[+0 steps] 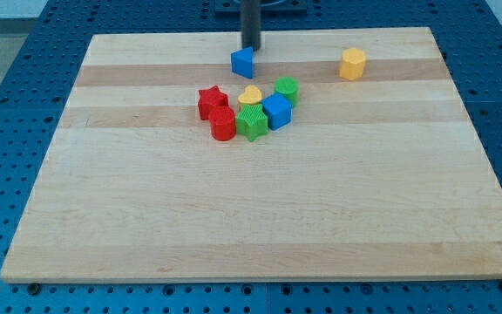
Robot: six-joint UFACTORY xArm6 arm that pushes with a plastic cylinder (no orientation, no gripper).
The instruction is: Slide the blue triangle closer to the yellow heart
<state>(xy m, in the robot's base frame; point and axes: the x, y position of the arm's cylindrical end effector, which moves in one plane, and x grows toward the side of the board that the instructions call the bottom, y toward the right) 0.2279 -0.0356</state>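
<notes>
The blue triangle (243,62) sits near the view's top, a little left of centre. My tip (250,47) is just above it in the view, touching or nearly touching its top edge. The yellow heart (250,95) lies below the blue triangle, with a small gap between them. It is at the top of a cluster of blocks.
Around the heart are a red star (212,102), a red cylinder (223,125), a green star (252,122), a blue cube (276,112) and a green cylinder (287,90). A yellow hexagon (352,64) stands alone at the view's top right. The wooden board (260,218) lies on a blue perforated table.
</notes>
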